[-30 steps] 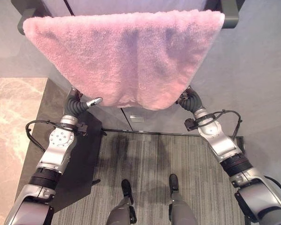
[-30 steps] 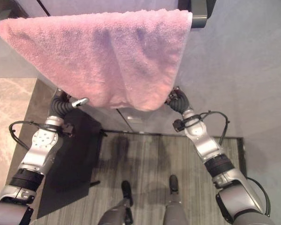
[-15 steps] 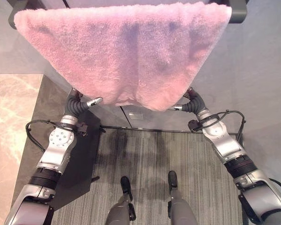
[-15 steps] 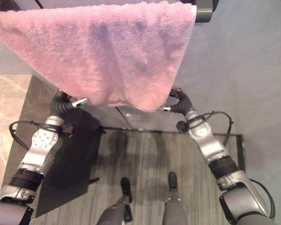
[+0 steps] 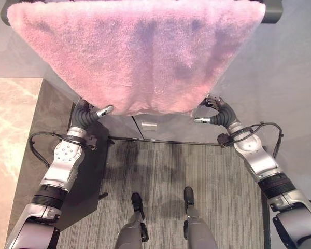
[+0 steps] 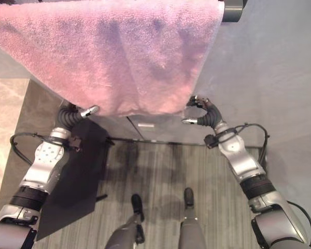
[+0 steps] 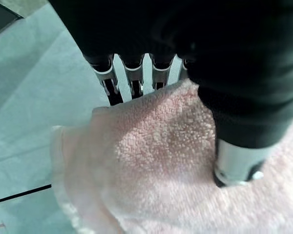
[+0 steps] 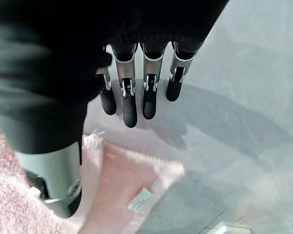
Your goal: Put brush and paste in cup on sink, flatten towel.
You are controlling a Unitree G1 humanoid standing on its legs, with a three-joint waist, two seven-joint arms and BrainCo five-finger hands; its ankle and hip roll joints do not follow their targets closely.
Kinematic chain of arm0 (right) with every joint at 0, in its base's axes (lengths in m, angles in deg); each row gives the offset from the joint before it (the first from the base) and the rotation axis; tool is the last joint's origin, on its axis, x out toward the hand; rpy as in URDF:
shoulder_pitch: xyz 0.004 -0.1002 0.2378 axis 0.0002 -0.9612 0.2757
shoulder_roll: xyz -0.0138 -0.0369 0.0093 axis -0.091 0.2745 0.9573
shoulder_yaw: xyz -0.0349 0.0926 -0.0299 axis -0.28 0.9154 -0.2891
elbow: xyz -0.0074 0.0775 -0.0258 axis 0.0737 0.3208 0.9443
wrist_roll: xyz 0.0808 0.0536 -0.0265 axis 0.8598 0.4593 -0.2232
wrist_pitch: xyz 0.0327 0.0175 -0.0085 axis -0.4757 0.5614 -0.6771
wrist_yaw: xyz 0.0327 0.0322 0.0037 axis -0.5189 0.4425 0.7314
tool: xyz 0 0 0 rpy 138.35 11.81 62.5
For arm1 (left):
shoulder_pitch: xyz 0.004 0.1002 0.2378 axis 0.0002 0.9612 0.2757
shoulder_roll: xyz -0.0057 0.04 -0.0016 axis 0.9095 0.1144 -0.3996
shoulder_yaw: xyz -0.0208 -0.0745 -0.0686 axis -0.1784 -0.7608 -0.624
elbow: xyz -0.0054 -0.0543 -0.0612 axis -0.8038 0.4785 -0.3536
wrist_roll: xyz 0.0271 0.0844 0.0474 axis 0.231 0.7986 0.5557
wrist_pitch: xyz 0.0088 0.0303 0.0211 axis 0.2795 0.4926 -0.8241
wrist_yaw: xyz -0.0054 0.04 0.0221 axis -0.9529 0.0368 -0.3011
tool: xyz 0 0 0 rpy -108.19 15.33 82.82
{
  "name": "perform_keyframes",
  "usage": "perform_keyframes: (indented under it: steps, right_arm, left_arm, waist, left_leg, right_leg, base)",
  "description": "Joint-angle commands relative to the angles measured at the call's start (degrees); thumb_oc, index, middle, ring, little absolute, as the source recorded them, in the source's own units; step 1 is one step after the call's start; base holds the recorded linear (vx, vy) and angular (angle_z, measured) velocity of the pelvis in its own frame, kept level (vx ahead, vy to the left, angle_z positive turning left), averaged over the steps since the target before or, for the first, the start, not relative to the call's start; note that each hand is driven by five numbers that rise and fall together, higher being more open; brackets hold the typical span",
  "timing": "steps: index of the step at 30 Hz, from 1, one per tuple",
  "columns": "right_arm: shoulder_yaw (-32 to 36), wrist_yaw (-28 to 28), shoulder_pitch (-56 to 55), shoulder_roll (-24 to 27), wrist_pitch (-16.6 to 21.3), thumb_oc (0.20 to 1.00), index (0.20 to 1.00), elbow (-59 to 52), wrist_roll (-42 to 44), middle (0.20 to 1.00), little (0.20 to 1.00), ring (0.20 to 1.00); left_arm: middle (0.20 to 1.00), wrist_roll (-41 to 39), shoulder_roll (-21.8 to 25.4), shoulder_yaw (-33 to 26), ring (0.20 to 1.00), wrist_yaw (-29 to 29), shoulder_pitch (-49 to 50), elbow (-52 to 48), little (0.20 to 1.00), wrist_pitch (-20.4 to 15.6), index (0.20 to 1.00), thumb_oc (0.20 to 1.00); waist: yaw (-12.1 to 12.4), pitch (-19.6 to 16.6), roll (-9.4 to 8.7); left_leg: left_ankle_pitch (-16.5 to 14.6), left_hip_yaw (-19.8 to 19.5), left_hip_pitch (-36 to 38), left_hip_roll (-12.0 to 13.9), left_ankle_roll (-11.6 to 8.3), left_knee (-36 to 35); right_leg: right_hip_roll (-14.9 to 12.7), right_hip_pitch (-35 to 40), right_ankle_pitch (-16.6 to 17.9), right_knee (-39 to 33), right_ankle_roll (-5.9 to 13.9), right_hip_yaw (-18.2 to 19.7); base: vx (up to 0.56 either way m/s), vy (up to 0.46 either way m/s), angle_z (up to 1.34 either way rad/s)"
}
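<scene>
Pink and fluffy, the towel (image 5: 140, 54) hung over a dark rail (image 5: 272, 11) against a grey wall (image 5: 290, 72), its lower edge dropping to the level of both raised hands. Nearest the camera lay a grey ribbed mat (image 5: 166, 192) on the floor, with a dark cabinet front just under the left arm and a beige stone countertop (image 5: 10, 119) further out on that side.

At the towel's lower left corner the left hand (image 5: 96, 113) was closed on the cloth: the left wrist view showed its fingers (image 7: 132, 78) tucked behind the pink edge and its thumb (image 7: 237, 163) pressed onto the front of it, the fabric pinched between.

By the lower right corner the right hand (image 6: 199, 111) sat just beside the hem, holding nothing. In the right wrist view its fingers (image 8: 129, 105) hung relaxed and spread before the wall, while the towel's corner, with a small white tag (image 8: 140, 199), lay next to the thumb (image 8: 56, 180).
</scene>
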Motion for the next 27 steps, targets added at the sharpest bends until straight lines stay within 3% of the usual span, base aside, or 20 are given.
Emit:
perform_keyframes:
  steps: [1, 6, 15, 27]
  right_arm:
    - [1.4, -0.1, 1.8, 0.6, 3.9, 1.0, 1.0, -2.0, 1.0, 1.0, 1.0, 1.0]
    - [0.0, 0.0, 3.8, 0.1, 3.7, 1.0, 1.0, -1.5, 1.0, 1.0, 1.0, 1.0]
    - [-2.0, -0.3, 8.0, -0.9, 3.6, 1.0, 1.0, -1.2, 3.6, 1.0, 1.0, 1.0]
    - [-3.7, -1.0, 12.5, -2.0, 4.2, 1.0, 1.0, -2.1, 9.4, 1.0, 1.0, 1.0]
  left_arm:
    - [0.708, -1.8, 3.5, -1.3, 0.708, 0.3, -2.6, -0.3, 0.708, -2.6, 0.708, 0.708]
    - [0.671, -2.1, 3.5, -0.9, 0.671, 0.3, -3.4, 0.1, 0.671, -2.5, 0.671, 0.671]
    - [0.689, -2.4, 4.5, -0.2, 0.689, 0.5, -5.0, 0.0, 0.689, -2.8, 0.689, 0.689]
    - [0.617, -3.6, 5.0, 1.1, 0.617, 0.5, -7.1, 0.5, 0.617, -3.0, 0.617, 0.617]
  waist:
    - [0.0, -3.3, -0.89]
    - [0.1, -3.2, -0.84]
    - [0.7, -2.9, -0.75]
    - [1.0, -2.5, -1.15]
  left_leg:
    - [0.7, -4.2, -1.4, 0.8, -2.86, 0.2]
    - [0.8, -4.4, -1.7, 0.7, -2.88, 0.2]
    - [1.0, -4.6, -2.5, 0.4, -2.9, 0.2]
    - [1.0, -4.6, -2.9, 0.4, -2.93, 0.2]
  right_leg:
    - [-4.8, -1.7, 1.3, -0.1, 3.38, 2.1]
    - [-4.7, -2.0, 1.3, -0.1, 3.35, 2.0]
    - [-4.8, -2.5, 1.5, -0.1, 3.46, 1.8]
    - [-4.8, -3.0, 1.6, -0.1, 3.42, 2.1]
  base:
    - [0.0, 0.0, 0.0]
    - [0.0, 0.0, 0.0]
    - [0.0, 0.0, 0.0]
    - [0.0, 0.0, 0.0]
